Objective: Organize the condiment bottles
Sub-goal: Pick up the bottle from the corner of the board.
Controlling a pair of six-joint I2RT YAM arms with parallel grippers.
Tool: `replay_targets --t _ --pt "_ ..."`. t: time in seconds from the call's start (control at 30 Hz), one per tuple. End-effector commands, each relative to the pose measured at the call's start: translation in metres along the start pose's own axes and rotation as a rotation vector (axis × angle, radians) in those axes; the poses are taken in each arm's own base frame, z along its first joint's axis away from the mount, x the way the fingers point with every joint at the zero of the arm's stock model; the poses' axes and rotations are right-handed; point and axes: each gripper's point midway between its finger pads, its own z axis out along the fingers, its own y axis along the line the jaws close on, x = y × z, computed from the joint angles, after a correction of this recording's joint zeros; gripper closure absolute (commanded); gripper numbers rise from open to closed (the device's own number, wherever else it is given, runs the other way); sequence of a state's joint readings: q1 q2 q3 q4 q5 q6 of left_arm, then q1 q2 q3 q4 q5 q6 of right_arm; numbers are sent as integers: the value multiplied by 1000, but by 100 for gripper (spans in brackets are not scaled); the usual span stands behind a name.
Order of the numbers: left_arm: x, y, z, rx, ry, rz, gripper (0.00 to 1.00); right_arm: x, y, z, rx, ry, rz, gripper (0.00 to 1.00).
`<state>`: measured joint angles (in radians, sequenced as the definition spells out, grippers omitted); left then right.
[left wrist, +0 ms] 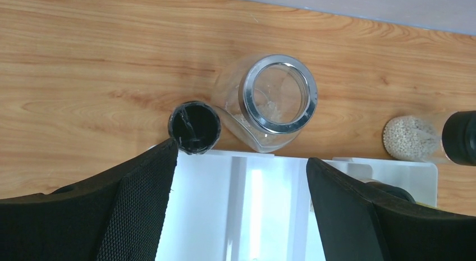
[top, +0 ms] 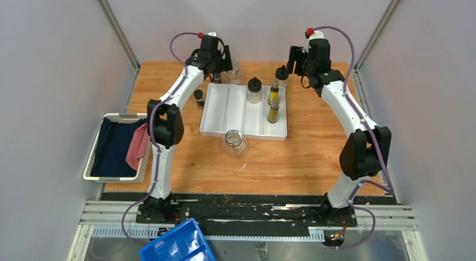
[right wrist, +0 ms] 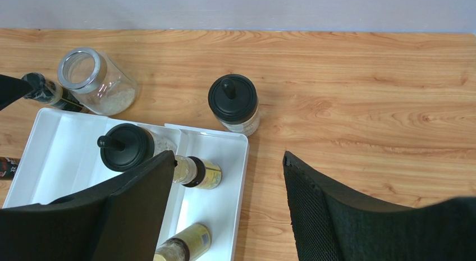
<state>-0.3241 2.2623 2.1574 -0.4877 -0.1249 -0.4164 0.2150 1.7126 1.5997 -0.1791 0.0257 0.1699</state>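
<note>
Both arms poised over the far end of the white tray (left wrist: 247, 205), jaws parted.
The left gripper (left wrist: 240, 160) is spread wide and empty; a clear glass jar (left wrist: 269, 98) and a tiny dark shaker (left wrist: 195, 127) stand on the table (left wrist: 84, 59) just beyond its fingertips. The right gripper (right wrist: 229, 160) is likewise apart and empty, with a round black-capped bottle (right wrist: 233, 101) ahead of it, just off the tray's corner.
</note>
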Motion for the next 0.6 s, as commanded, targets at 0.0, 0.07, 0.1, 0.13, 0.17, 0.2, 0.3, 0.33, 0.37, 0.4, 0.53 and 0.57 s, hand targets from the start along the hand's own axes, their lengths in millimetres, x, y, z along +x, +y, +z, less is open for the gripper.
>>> replay_targets --t 0.0,0.07,0.1,0.13,0.17,0.2,0.3,0.33,0.37,0.4,0.53,0.57 --pt "6 2 5 -5 26 -15 10 -3 1 0 -5 -6 7 26" --pt "9 6 6 -20 33 -19 10 -2 1 1 -5 -5 6 26" --pt "10 9 7 -29 35 -21 10 -2 1 1 -5 -6 7 26" --pt "12 12 7 -41 38 -26 10 -2 1 1 -6 -4 6 26" --pt "13 14 7 -51 41 -34 11 -2 2 2 -7 -4 6 26" --pt "14 17 8 -58 42 -40 11 -2 2 2 -6 -4 4 26" --pt "15 22 10 -81 43 -49 13 -3 2 3 -5 -5 2 26" --pt "15 24 10 -87 43 -53 13 -3 1 3 -4 -6 2 26" --pt "15 26 10 -92 46 -57 13 -2 1 3 -2 -5 1 26" --pt "16 28 11 -98 50 -60 14 -3 1 3 -3 -5 0 26" --pt "22 37 13 -125 73 -61 14 -1 0 4 -1 -3 -3 26" --pt "24 38 13 -130 79 -57 14 -1 0 4 0 -2 -3 26"
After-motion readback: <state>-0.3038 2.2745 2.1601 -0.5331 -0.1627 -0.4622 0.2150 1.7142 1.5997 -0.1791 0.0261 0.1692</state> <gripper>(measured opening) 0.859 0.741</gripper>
